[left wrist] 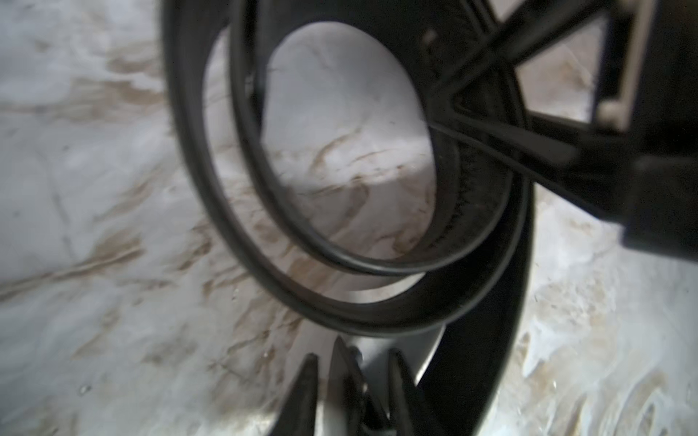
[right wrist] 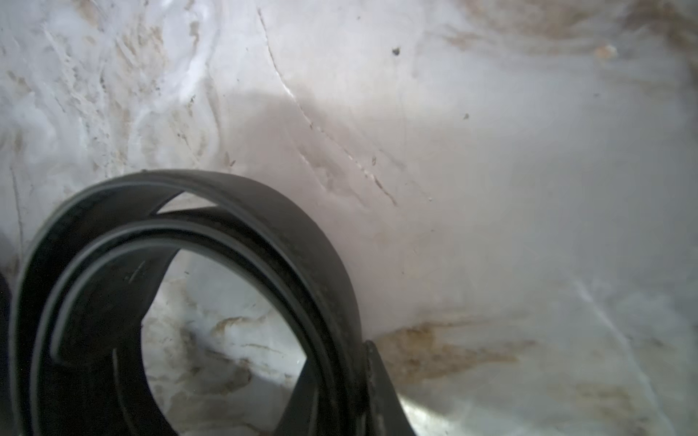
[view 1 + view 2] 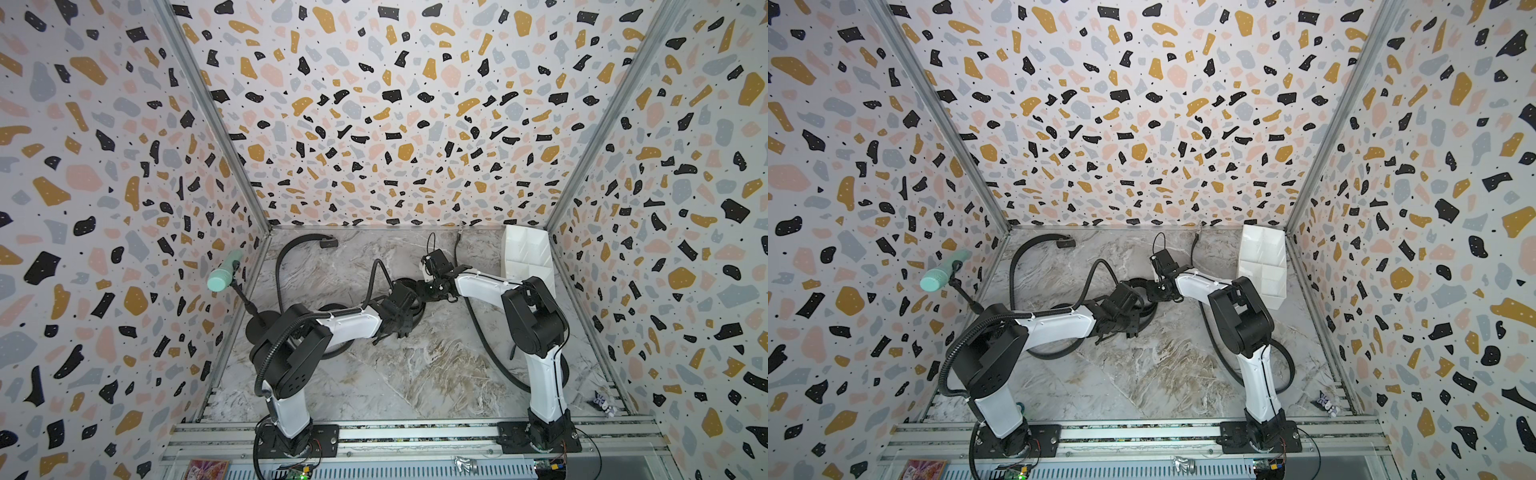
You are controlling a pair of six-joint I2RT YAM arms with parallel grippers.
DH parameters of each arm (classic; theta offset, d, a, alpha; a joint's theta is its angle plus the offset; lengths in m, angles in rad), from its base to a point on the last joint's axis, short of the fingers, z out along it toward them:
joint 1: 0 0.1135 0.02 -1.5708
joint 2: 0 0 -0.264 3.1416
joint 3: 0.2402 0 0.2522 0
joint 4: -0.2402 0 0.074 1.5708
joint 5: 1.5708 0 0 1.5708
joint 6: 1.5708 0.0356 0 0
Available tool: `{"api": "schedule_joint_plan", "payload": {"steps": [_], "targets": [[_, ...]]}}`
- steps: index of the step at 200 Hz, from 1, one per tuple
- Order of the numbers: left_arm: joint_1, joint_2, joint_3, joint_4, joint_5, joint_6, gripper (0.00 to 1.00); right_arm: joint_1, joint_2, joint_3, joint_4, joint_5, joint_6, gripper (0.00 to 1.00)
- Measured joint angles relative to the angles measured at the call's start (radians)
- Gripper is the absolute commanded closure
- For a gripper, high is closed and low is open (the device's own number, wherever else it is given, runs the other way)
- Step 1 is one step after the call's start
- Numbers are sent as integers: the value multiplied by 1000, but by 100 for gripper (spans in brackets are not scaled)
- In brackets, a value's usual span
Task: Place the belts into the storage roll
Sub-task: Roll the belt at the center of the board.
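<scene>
Near the middle of the marbled bench (image 3: 395, 374) the two arms meet over a coiled belt (image 3: 404, 283) (image 3: 1136, 284), which stands on its edge in loose rings. The right claw (image 3: 428, 291) (image 3: 1160, 291) is closed on the wall of this coil. In the left wrist view its two fingers converge on the strap (image 1: 445, 109), and in the right wrist view one finger (image 2: 377, 377) lies against the outside of the ring (image 2: 211, 234). The left claw (image 3: 405, 328) (image 1: 353, 358) hangs just beside the coil on the near side. Its fingertips sit close together with a thin dark edge between them, but the view is blurred and I cannot tell whether it is gripping anything. A second belt (image 3: 279, 266) curves from its black buckle near the far wall down along the left side and passes under the left arm. A third belt (image 3: 484, 340) runs from near the far wall toward the near side and passes under the right arm. The storage roll (image 3: 510, 249) (image 3: 1262, 245), a white box with dividers, stands at the far right corner against the wall, well apart from the coil and both claws. A mint-green cylinder (image 3: 222, 276) on a black stand sits at the left edge.
</scene>
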Motion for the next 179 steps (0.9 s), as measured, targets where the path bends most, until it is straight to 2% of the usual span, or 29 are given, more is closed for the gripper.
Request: {"api": "schedule_joint_plan", "payload": {"steps": [19, 87, 144, 159, 179], "targets": [[4, 0, -5, -2, -44, -16, 100, 0, 0, -4, 4, 3, -1, 100], [81, -41, -77, 39, -188, -119, 100, 18, -25, -37, 0, 13, -23, 100], [82, 40, -25, 93, -346, -153, 100, 24, -29, -44, -2, 29, -42, 100], [83, 71, 7, 100, -378, -156, 89, 26, -29, -40, -9, 37, -52, 100], [84, 80, 13, 107, -389, -157, 84, 30, -24, -26, -28, 50, -67, 100]]}}
